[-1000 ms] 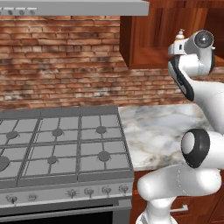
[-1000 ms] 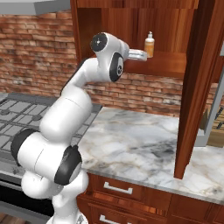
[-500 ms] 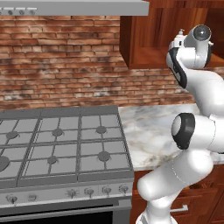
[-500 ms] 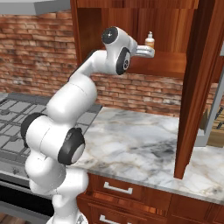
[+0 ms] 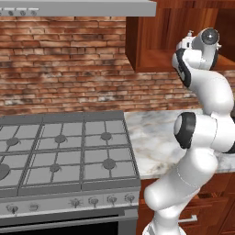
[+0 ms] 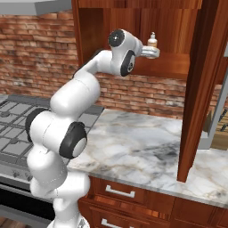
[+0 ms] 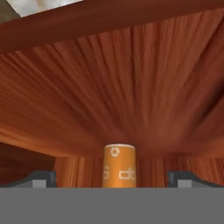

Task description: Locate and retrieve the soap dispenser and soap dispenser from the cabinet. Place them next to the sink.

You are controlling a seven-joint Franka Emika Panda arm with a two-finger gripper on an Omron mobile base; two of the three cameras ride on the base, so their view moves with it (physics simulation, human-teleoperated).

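Marble counter [image 6: 147, 147] spreads nearest us, with drawers under it, and beside it the grey stove [image 5: 64, 156] with its burners and knobs. From the base our arm [image 6: 75, 102] climbs up past the counter toward the open cabinet [image 6: 178, 67] of reddish-brown wood, which hangs above the marble in front of the brick wall [image 5: 59, 64].

At the cabinet's shelf we see our gripper [image 6: 152, 52] reaching in level with the orange bottle [image 6: 152, 42]. In the hand view its two dark fingertips [image 7: 41, 178] stand wide apart at either side, with the orange bottle [image 7: 119, 165] centred between them and clear of both, so our hand is spread and holds nothing.

We see the bottle standing upright on the shelf, long axis vertical, its white pump head at the top in the right base view. In the hand view its printed side faces us and the pump head cannot be made out. Behind it lies the cabinet's wooden back. We cannot tell from the right base view whether the fingers touch it.
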